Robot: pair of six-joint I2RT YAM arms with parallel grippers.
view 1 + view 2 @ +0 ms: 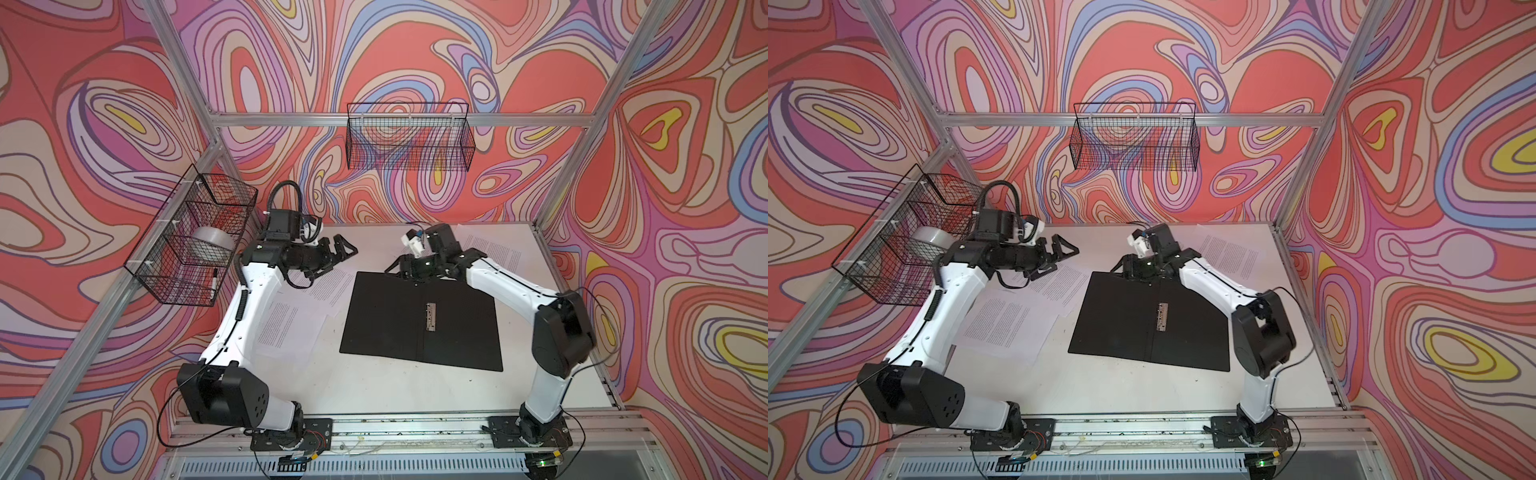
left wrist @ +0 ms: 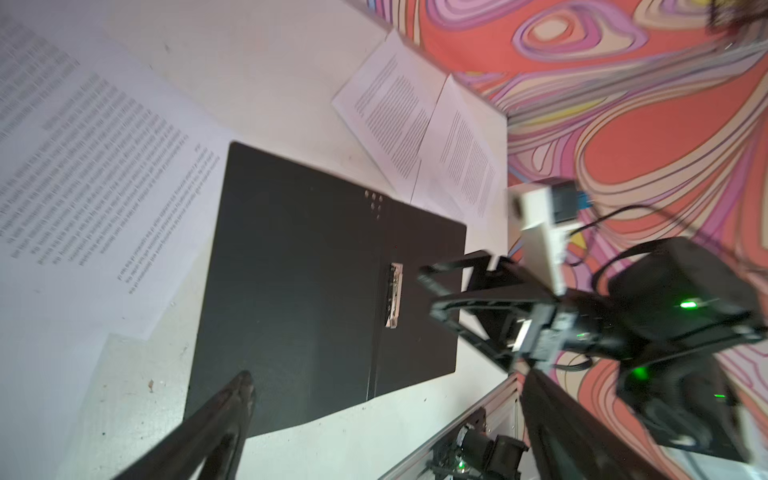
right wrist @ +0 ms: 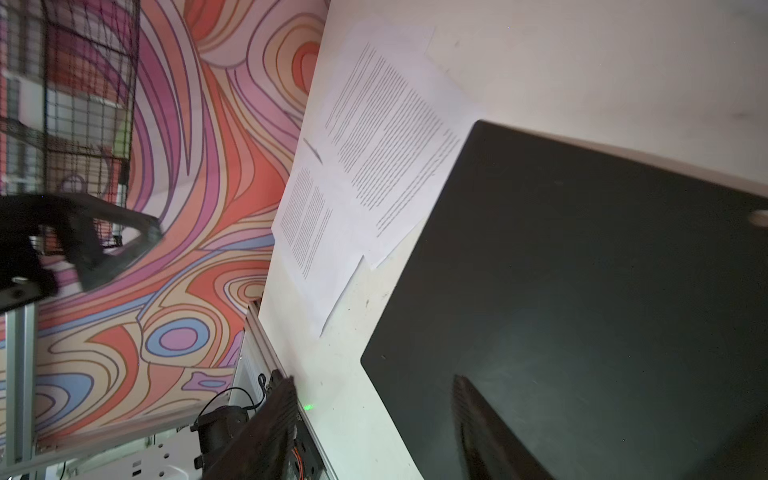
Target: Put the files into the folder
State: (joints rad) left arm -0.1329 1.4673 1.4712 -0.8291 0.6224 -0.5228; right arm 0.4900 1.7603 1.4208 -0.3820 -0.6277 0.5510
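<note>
The folder (image 1: pixel 386 324) (image 1: pixel 1121 324) lies open in the middle of the table, black inside up, with its metal clip (image 1: pixel 431 316) (image 2: pixel 395 295) on the spine. The files are white printed sheets: some overlap left of the folder (image 1: pixel 286 328) (image 1: pixel 1005 324) (image 2: pixel 83 166), others lie at the back right (image 1: pixel 498 249) (image 1: pixel 1229 253) (image 2: pixel 399 120). My left gripper (image 1: pixel 343 259) (image 2: pixel 386 386) hangs open above the left sheets, holding nothing. My right gripper (image 1: pixel 395 268) (image 3: pixel 374 415) is at the folder's far edge (image 3: pixel 582 270), its jaws apart with nothing between them.
A wire basket (image 1: pixel 191 237) on the left wall holds a tape roll (image 1: pixel 210 243) and a marker. Another wire basket (image 1: pixel 409 137) hangs on the back wall. Aluminium frame posts stand at the table's corners. A rail (image 1: pixel 395 428) carrying both arm bases runs along the front edge.
</note>
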